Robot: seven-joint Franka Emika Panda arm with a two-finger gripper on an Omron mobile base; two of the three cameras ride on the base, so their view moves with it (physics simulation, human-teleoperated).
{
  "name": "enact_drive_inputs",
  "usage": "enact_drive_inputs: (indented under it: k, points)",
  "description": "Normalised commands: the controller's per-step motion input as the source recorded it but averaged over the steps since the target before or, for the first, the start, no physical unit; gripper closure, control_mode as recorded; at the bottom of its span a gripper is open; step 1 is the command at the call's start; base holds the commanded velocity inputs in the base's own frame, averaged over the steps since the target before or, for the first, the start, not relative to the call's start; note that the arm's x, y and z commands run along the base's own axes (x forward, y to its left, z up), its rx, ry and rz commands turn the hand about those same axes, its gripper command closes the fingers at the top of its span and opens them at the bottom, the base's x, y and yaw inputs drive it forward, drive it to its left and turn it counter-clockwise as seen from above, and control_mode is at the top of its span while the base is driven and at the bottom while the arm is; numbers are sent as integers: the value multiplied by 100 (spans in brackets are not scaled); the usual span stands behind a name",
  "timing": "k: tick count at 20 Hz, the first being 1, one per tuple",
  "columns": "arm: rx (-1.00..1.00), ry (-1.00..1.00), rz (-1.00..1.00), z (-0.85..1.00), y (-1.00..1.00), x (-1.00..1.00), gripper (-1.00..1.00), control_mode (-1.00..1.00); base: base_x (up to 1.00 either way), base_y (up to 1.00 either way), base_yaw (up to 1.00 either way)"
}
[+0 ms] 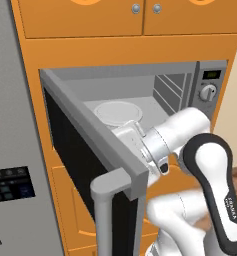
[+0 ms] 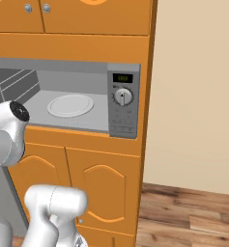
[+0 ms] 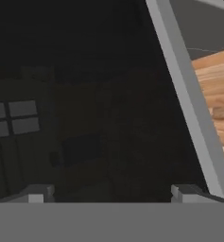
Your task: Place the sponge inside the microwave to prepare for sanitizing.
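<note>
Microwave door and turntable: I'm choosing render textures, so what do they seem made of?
The microwave door looks like dark, glossy glass in a matte grey frame, perhaps painted metal or plastic: the hand view shows faint reflections in the pane. The turntable is a flat, pale disc with a raised rim; glass or ceramic, hard to tell.

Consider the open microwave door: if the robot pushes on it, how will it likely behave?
The microwave door hangs open from one side of the microwave, so it would probably swing rather than slide. Its grey frame and dark glass look rigid, unlikely to flex. The glass may be slick for the claw; the handle seems the safer contact.
</note>
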Motion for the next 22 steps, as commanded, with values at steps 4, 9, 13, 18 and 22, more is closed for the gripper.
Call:
enact_drive_inputs:
  k: [4, 9, 13, 18, 22]
  points:
    - [33, 0, -42, -100, 66, -68, -100, -100, 0, 0, 0]
    - [36, 0, -35, -100, 68, -82, -100, -100, 0, 0, 0]
    - [37, 0, -32, -100, 51, -73, -100, -100, 0, 0, 0]
    - [38, 0, -27, -100, 30, -58, -100, -100, 0, 0, 0]
    - [32, 1, -21, -84, 28, -42, -100, -100, 0, 0, 0]
